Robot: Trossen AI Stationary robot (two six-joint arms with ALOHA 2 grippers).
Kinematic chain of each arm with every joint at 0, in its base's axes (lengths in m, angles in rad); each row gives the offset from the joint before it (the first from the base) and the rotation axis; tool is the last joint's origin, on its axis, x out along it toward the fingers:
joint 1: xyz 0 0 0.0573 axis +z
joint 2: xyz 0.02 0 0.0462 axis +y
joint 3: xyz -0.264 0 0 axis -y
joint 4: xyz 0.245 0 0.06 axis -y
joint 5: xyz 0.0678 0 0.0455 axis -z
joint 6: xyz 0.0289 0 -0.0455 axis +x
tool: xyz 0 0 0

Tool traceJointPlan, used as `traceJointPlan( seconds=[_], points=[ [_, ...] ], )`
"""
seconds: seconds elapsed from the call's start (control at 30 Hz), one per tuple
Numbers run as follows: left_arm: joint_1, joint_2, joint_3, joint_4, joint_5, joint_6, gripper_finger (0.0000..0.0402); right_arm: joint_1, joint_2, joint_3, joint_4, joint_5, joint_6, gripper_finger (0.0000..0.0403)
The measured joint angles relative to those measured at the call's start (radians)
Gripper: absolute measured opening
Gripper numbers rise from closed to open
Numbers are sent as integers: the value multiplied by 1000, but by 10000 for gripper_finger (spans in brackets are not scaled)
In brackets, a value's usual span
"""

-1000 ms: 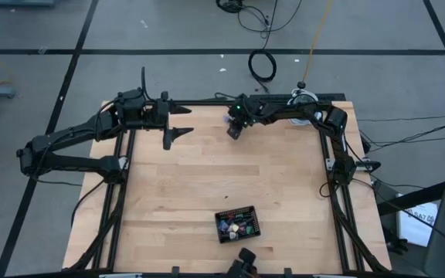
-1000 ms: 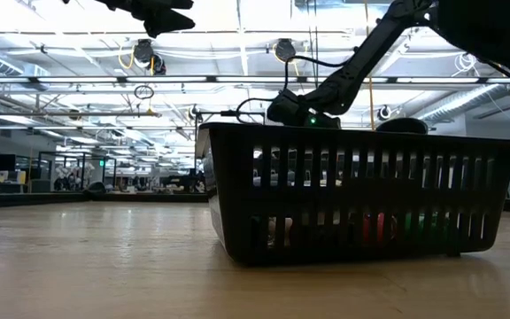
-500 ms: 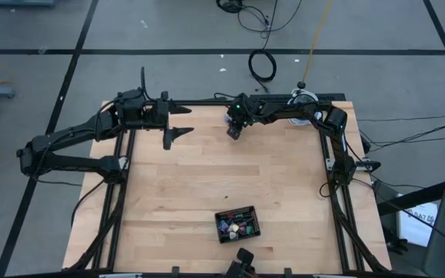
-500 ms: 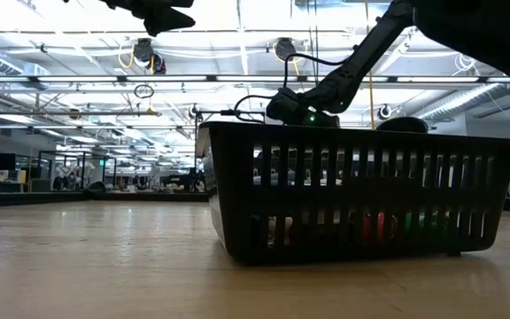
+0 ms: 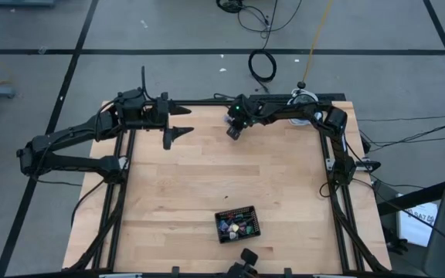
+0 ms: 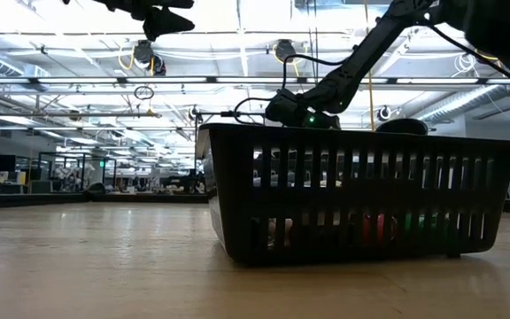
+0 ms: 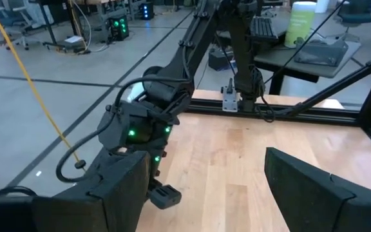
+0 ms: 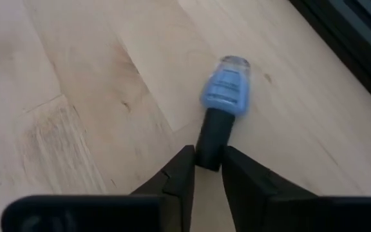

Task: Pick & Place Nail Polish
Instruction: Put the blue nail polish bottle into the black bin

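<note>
- Grey concrete floor (image 5: 168, 31), crossed by dark tape lines.
- Black cable coil (image 5: 263, 66) and a yellow cord (image 5: 313, 42) on the floor past the table's far edge.
- Light wood tabletop (image 5: 207, 177), black frame rails.
- Low view: open hall, ceiling light strips (image 6: 237, 40), ductwork, distant workstations (image 6: 78, 182).
- Left wrist view: desk (image 7: 314, 61) with white-green canister (image 7: 301, 22).
</note>
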Motion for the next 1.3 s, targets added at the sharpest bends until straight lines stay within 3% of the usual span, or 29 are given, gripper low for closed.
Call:
traceJointPlan(
  seconds=[0.53,0.67,0.93,1.13,1.3],
  points=[
    [0,0,0,-19,0,-8,301,5,-5,3,-86,-8,-3,4],
    [0,0,0,-26,0,-8,301,21,-5,2,-151,-82,-5,4],
    [0,0,0,-32,-4,-8,301,68,-16,0,-183,-74,-24,6],
    [0,77,2,-69,-222,-82,301,88,-58,-6,-196,-80,-32,7],
    [1,273,2,-34,-348,-120,301,85,-99,-4,-118,-76,-32,9]
  ],
)
